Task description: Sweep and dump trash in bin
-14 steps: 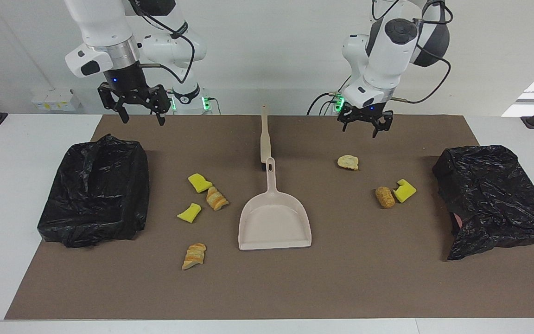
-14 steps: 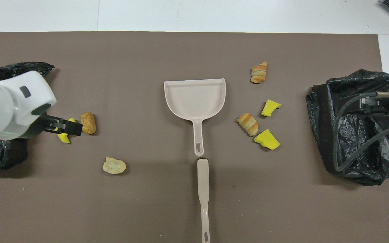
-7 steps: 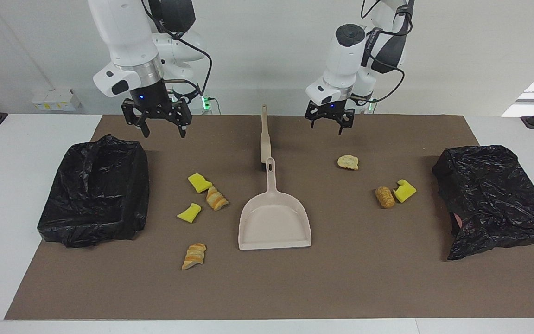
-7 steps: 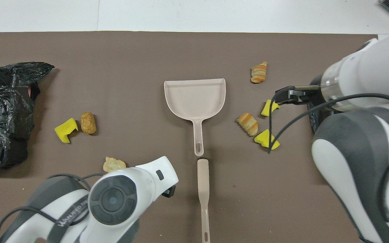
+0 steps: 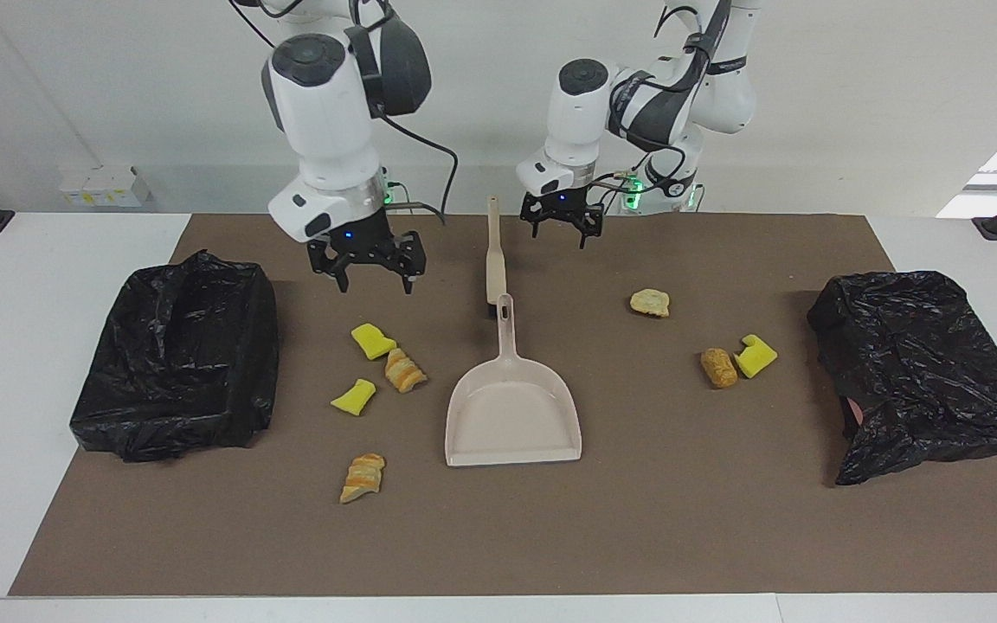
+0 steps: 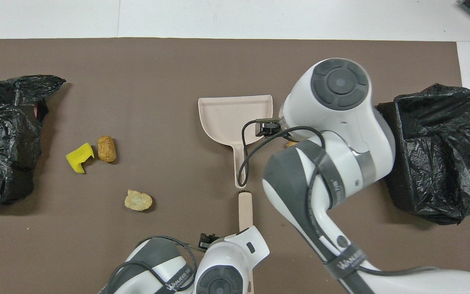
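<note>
Clearly, nothing has been swept yet. From the facing view, a worktop (image 5: 48, 363) carries a brown mat (image 5: 498, 536). A beige dustpan (image 5: 511, 415) lies empty at the mat's middle, its handle pointing toward the robots. A beige brush (image 5: 494, 260) lies end to end with that handle, nearer to the robots. All seven scraps of trash rest loose on the mat. Toward the right arm's end lie two yellow foam chunks (image 5: 372, 340) (image 5: 353, 397) and two bread-like pieces (image 5: 404, 370) (image 5: 363, 477). Toward the left arm's end lie a pale bread piece (image 5: 650, 302), a brown bread piece (image 5: 718, 367) and a yellow foam chunk (image 5: 755, 355) just beside it. A bin lined with black plastic (image 5: 178, 355) stands at the right arm's end, another (image 5: 923, 363) at the left arm's end. The right end effector (image 5: 369, 272) hangs open and empty over bare mat near the first foam chunk. The left end effector (image 5: 561, 227) hangs open and empty just beside the brush handle.

From the overhead view, the dustpan (image 6: 222, 118) holds nothing. The right arm covers the scraps at its end. The left end effector (image 6: 207, 241) shows beside the brush (image 6: 244, 206). Three scraps (image 6: 80, 157) (image 6: 107, 148) (image 6: 138, 200) lie untouched.

Judging from this, picking up the tools, sweeping and dumping all remain.
</note>
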Action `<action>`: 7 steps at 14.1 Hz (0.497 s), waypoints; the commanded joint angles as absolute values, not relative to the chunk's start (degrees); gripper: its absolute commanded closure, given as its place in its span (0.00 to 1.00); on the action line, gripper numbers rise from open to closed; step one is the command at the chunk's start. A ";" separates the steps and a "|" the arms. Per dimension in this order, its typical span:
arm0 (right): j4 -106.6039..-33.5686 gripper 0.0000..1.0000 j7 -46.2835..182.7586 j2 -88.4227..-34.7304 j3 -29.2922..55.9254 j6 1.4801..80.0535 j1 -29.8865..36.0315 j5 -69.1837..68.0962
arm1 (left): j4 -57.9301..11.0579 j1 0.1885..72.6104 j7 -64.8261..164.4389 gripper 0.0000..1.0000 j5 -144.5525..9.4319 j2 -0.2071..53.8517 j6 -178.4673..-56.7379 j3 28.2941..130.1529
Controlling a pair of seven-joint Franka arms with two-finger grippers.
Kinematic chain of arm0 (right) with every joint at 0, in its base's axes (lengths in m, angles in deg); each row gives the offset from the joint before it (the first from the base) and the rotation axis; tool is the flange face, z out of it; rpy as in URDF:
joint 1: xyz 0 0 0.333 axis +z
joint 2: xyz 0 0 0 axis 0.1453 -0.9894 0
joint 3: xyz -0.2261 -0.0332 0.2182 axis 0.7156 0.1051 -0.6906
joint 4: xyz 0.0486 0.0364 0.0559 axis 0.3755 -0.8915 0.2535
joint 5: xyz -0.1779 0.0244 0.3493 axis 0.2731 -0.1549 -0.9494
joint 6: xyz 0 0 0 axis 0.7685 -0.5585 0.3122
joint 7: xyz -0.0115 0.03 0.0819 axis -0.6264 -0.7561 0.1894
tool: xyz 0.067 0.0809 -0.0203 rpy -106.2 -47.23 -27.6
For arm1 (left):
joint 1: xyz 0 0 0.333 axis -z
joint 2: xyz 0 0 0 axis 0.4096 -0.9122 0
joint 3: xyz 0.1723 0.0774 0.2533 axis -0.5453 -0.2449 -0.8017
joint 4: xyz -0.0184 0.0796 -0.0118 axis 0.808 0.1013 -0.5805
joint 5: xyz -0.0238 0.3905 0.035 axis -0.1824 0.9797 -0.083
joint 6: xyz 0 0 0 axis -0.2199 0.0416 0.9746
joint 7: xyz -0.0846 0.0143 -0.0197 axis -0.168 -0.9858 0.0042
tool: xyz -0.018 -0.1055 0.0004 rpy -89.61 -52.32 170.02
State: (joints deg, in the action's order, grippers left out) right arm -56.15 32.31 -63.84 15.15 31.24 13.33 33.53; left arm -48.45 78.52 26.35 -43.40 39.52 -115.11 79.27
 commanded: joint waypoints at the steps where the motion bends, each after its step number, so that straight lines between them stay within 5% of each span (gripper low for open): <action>1: -50.81 0.00 30.80 -69.15 15.24 31.45 14.93 34.36 | -48.80 83.58 21.93 0.00 -43.39 37.95 -117.47 78.13; 3: -49.74 0.00 30.71 -72.76 15.07 32.49 17.56 34.26 | -47.92 86.32 18.95 0.00 -43.39 34.00 -118.26 78.04; 7: -51.49 0.00 30.88 -75.15 14.89 36.37 18.37 31.64 | -47.57 86.32 18.05 0.00 -43.39 34.77 -117.21 78.04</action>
